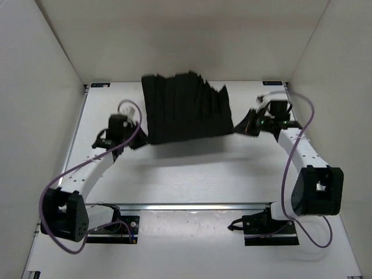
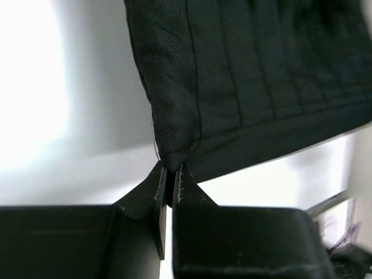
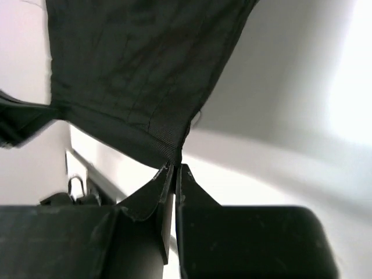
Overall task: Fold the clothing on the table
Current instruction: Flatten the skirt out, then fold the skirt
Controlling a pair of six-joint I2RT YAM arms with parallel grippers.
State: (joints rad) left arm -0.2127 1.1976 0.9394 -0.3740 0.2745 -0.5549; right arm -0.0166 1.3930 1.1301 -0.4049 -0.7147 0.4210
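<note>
clothing (image 1: 186, 110) plain black, pleated, held up over table (image 1: 192, 180), left claw (image 2: 170, 171) and right claw (image 3: 174, 168) each pinching 1 corner

Black clothing (image 1: 186, 107) hangs stretched between the left gripper (image 1: 139, 142) and the right gripper (image 1: 238, 129), a curtain blocking the far middle of the table (image 1: 192, 180). On its near side the table surface lies open. White enclosure walls (image 1: 46, 99) close off both sides and the back.

clothing (image 1: 185, 109) above the table (image 1: 192, 181), between left gripper (image 1: 139, 142) and right gripper (image 1: 238, 129)
</note>
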